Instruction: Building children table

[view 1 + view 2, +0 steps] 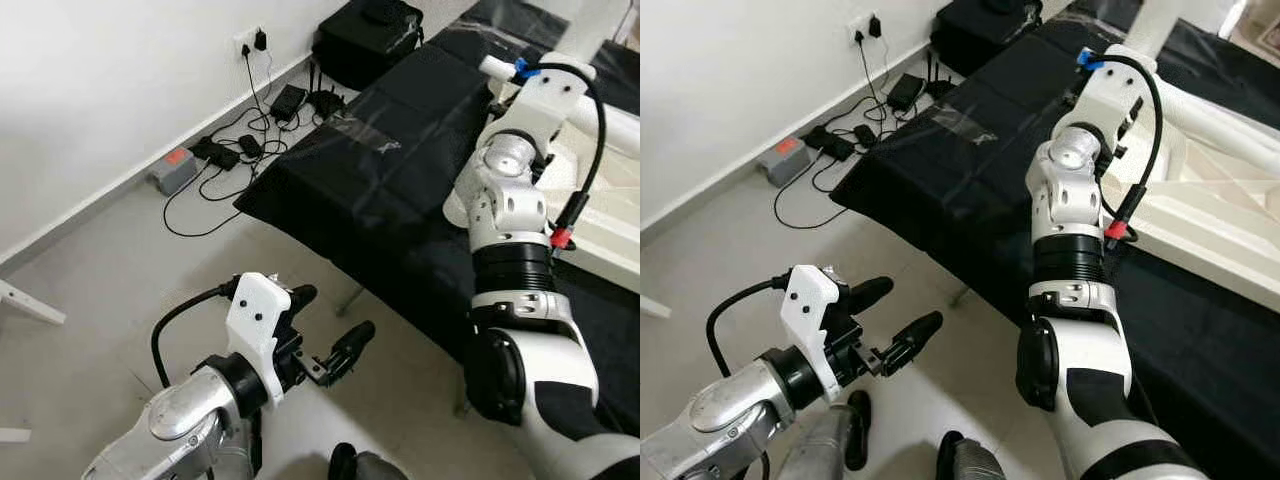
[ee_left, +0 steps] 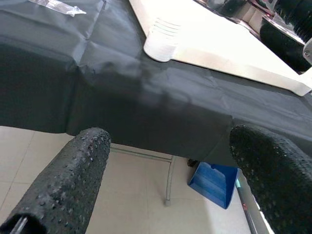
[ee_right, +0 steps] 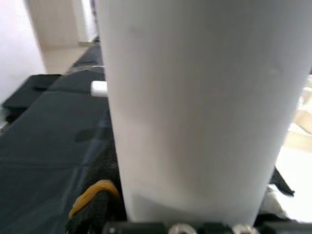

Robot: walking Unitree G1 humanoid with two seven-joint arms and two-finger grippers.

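Right gripper [image 3: 195, 222] is up over the black-covered table, clamped on a white leg [image 3: 200, 107]; the wrist view has the cylinder right between the fingers, upright against the camera. In the head views the right arm [image 1: 1070, 250] reaches forward over the cloth [image 1: 400, 150], its wrist at the white tube [image 1: 1160, 30] near the far edge. White tabletop [image 1: 1210, 190] lies flat on the cloth just beside that arm, a short round stub [image 2: 163, 39] at its near corner. Left gripper [image 1: 895, 310] hangs low over the floor [image 1: 120, 250] in front of the table, fingers [image 2: 68, 180] apart, holding nothing. Under the table edge: a metal table leg [image 2: 169, 178] and a blue dustpan [image 2: 214, 180]. By the wall: wall socket [image 1: 250, 40], cables [image 1: 230, 150], power strip [image 1: 173, 170], black bag [image 1: 365, 40].
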